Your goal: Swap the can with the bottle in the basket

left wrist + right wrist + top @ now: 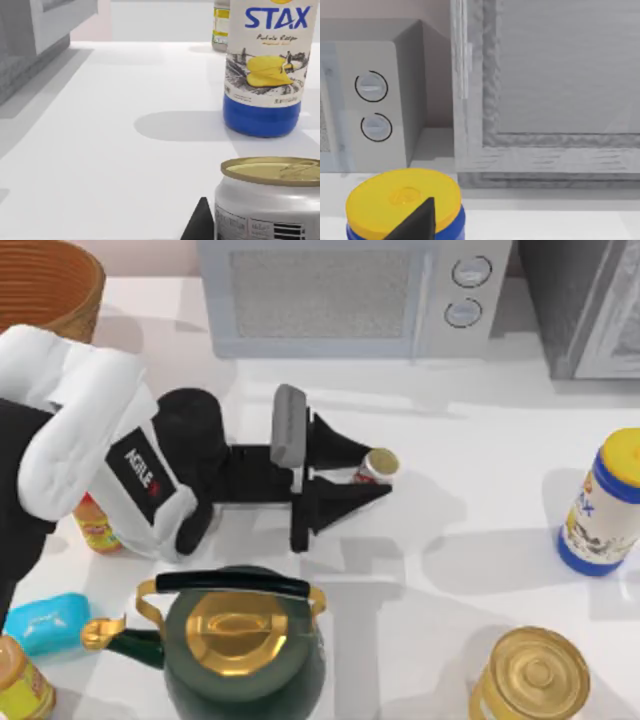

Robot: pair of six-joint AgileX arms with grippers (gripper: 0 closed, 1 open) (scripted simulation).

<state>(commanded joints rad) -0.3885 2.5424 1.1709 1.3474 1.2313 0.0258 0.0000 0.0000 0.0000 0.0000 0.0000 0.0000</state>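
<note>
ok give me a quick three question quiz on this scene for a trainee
1. True or false: the left gripper has its fingers either side of the can.
2. Which thing stands nearest the top view's right edge?
A. the kettle
B. the blue canister with a yellow lid
C. the basket
3. Fill in: the can stands upright on the ___, not in the basket.

Key: 1 true; 2 B; 3 table.
</note>
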